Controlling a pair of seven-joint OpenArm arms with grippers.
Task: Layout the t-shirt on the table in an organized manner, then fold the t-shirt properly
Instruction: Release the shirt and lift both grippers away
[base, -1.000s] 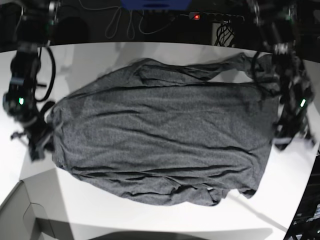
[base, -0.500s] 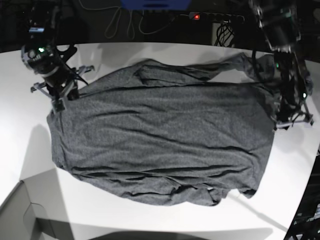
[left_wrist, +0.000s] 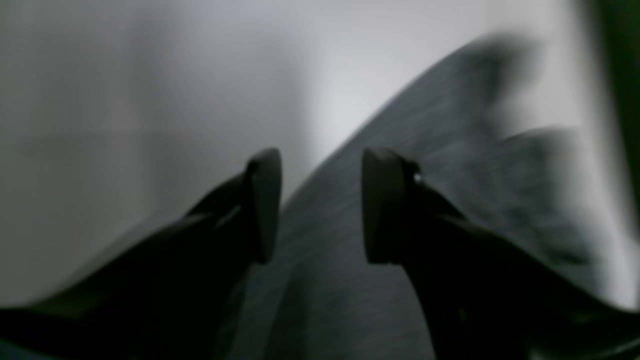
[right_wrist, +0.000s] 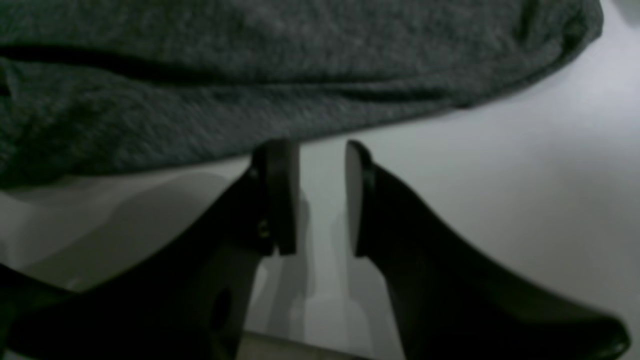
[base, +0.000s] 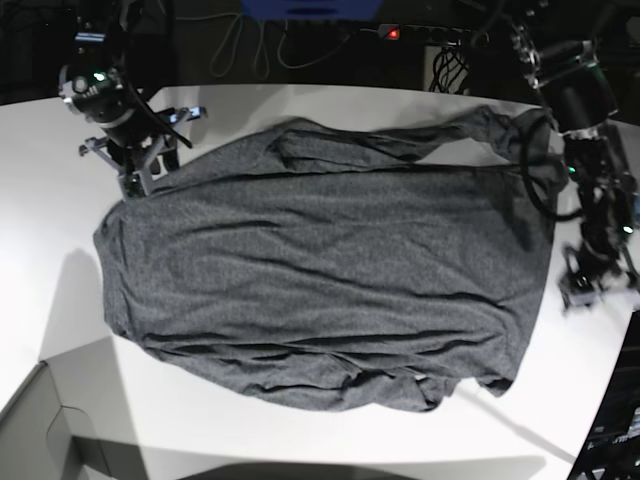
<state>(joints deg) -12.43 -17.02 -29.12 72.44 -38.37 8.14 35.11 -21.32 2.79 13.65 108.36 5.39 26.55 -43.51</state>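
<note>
The dark grey t-shirt lies spread across the white table, rumpled along its near hem and with a sleeve trailing to the far right. My right gripper hovers at the shirt's far-left corner. In the right wrist view it is open, with bare table between its fingers and the shirt's edge just beyond the tips. My left gripper is off the shirt's right side. The left wrist view is blurred and shows it open above the shirt, holding nothing.
A grey box corner juts in at the near left. Cables and a power strip with a red light run behind the table's far edge. The table's curved edge passes close to the left arm at the right.
The right arm has swung from the shirt's left edge to its far-left corner, and its jaws have opened. The left arm has shifted slightly toward the right edge.
</note>
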